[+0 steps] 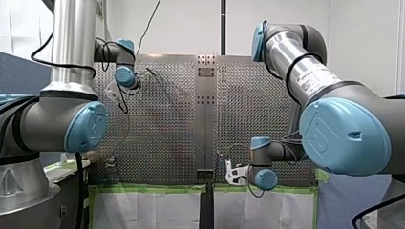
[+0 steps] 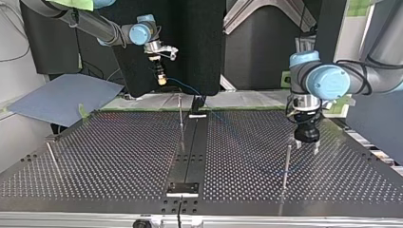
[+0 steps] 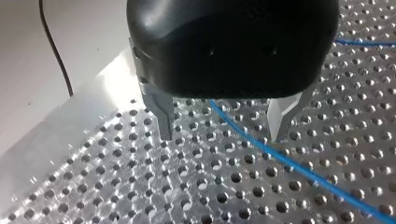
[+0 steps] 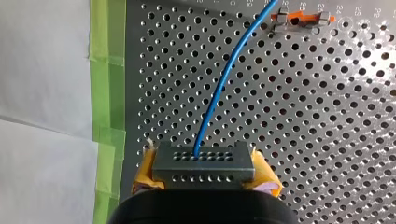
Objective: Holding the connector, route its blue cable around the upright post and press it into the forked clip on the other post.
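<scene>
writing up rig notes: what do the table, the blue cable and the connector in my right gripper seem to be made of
Table: looks like metal, matte grey sheet with punched holes that glints under light.
Blue cable: smooth glossy jacket, probably plastic, bending in a soft curve.
Connector: dull grey sheen and crisp edges suggest metal, though coated plastic is possible.

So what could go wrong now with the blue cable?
The cable runs close to one finger of my open left tool, so it might slip out or get snagged. My right tool grips the connector only by its sides; a hard pull could tug it loose. The thin post stands near my left tool and could get bumped.
</scene>
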### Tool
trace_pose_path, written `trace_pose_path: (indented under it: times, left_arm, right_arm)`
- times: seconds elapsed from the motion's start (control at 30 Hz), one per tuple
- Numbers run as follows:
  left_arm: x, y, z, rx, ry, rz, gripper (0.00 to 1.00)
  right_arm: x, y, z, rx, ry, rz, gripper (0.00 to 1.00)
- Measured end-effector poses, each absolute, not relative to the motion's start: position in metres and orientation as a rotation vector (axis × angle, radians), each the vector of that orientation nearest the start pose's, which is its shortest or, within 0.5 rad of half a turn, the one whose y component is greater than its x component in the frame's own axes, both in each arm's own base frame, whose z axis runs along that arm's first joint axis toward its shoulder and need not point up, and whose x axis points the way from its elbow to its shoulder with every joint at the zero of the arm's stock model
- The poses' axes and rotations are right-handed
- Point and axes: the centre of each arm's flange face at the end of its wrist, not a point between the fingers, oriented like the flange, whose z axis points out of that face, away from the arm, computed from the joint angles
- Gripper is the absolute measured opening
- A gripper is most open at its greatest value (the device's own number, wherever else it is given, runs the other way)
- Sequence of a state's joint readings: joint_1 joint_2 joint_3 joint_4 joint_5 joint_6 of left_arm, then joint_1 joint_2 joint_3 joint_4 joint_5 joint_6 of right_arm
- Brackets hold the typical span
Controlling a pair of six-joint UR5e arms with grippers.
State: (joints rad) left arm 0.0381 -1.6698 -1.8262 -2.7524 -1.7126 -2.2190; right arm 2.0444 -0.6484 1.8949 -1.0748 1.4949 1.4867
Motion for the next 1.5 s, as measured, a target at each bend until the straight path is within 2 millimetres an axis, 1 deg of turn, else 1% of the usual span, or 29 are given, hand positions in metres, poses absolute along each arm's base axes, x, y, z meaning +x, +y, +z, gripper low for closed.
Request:
trace_pose_path:
  times: [0.1,0.3,0.5,0.7,0.8,0.9,1.03,1.13,1.2,1.33,1.43,1.5]
  left_arm:
    - [0.514,-0.103,0.353,-0.609,1.428,-0.393,1.00]
    - [0.499,-0.109,0.354,-0.579,1.444,-0.409,1.00]
    - [0.475,-0.111,0.354,-0.554,1.460,-0.408,1.00]
    - [0.449,-0.107,0.353,-0.544,1.484,-0.341,1.00]
    - [0.441,-0.106,0.364,-0.529,1.484,-0.313,1.00]
    - [0.436,-0.106,0.382,-0.514,1.466,-0.284,1.00]
    - [0.429,-0.103,0.416,-0.499,1.427,-0.233,1.00]
    - [0.423,-0.102,0.437,-0.482,1.405,-0.209,1.00]
    - [0.420,-0.102,0.449,-0.466,1.394,-0.202,1.00]
    - [0.409,-0.106,0.481,-0.406,1.371,-0.198,1.00]
    - [0.406,-0.110,0.496,-0.362,1.373,-0.197,1.00]
    - [0.409,-0.113,0.500,-0.335,1.388,-0.197,1.00]
  right_arm:
    - [0.374,-0.420,-0.068,1.777,-0.913,1.437,0.02]
    - [0.374,-0.420,-0.068,1.777,-0.912,1.437,0.02]
    - [0.374,-0.420,-0.068,1.778,-0.913,1.436,0.02]
    - [0.374,-0.420,-0.068,1.778,-0.913,1.436,0.02]
    - [0.374,-0.421,-0.068,1.776,-0.915,1.438,0.02]
    - [0.374,-0.421,-0.068,1.775,-0.916,1.440,0.02]
    - [0.373,-0.421,-0.068,1.773,-0.919,1.441,0.02]
    - [0.373,-0.422,-0.068,1.771,-0.923,1.443,0.02]
    - [0.372,-0.422,-0.068,1.770,-0.926,1.444,0.02]
    - [0.372,-0.422,-0.068,1.773,-0.930,1.442,0.02]
    - [0.372,-0.422,-0.068,1.771,-0.935,1.446,0.02]
    - [0.373,-0.422,-0.068,1.768,-0.941,1.451,0.02]
